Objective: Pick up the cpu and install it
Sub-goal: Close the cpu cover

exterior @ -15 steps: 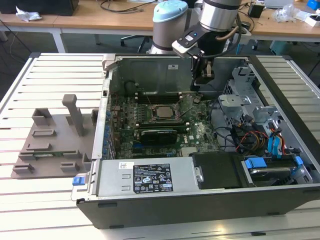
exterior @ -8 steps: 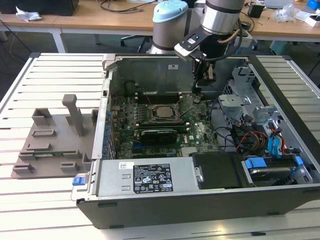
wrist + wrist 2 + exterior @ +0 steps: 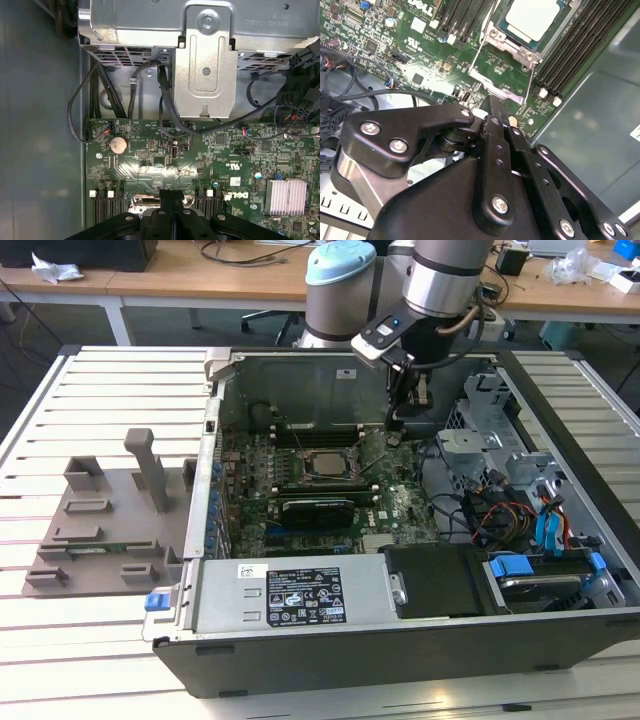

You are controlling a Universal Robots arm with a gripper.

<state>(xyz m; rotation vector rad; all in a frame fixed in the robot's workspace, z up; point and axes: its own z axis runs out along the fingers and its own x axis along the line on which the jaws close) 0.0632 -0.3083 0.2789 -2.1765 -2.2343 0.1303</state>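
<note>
The cpu (image 3: pixel 322 464), a flat square chip with a silver-grey top, lies in the socket in the middle of the green motherboard (image 3: pixel 400 515) inside the open computer case. In the second wrist view the cpu (image 3: pixel 532 17) sits within the metal socket frame, with thin wire levers beside it. My gripper (image 3: pixel 393 426) hangs inside the case, to the exterior view's right of the socket and a little behind it. Its black fingers (image 3: pixel 492 107) are pressed together and shut, with nothing between them, just above the board near the socket's lever end. In the first wrist view the gripper (image 3: pixel 171 196) points at the board between the memory slots.
A grey plastic tray (image 3: pixel 100 530) lies on the slatted table at the exterior view's left. Inside the case are a metal drive cage (image 3: pixel 205 65), black cables (image 3: pixel 165 115), a finned heatsink (image 3: pixel 285 192) and a power supply box (image 3: pixel 290 595). The case walls (image 3: pixel 300 375) enclose the board.
</note>
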